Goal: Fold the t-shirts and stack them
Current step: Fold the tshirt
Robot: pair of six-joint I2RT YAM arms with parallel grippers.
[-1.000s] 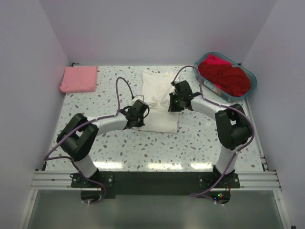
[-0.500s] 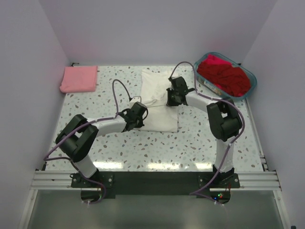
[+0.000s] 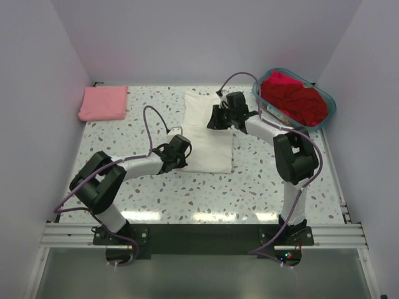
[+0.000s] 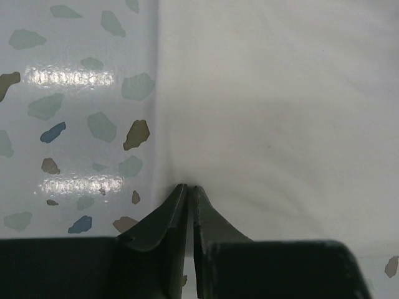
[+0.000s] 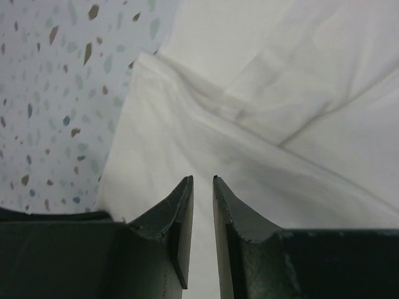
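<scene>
My left gripper [image 4: 187, 188] sits nearly closed, apparently pinching the edge of the white shirt [image 4: 280, 112] at its tips, to anchor the fold. My right gripper [image 5: 202, 182] is narrowly parted and empty, with folded cloth just beyond its tips.

Bright even overhead light, glare streaks on glossy table [image 3: 156, 200], soft shadows

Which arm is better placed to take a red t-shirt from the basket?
Probably right. The right gripper is over the white t-shirt, close to the teal basket of red t-shirts, jaws slightly apart. The left gripper is shut on that shirt's near left edge, farther away.
</scene>
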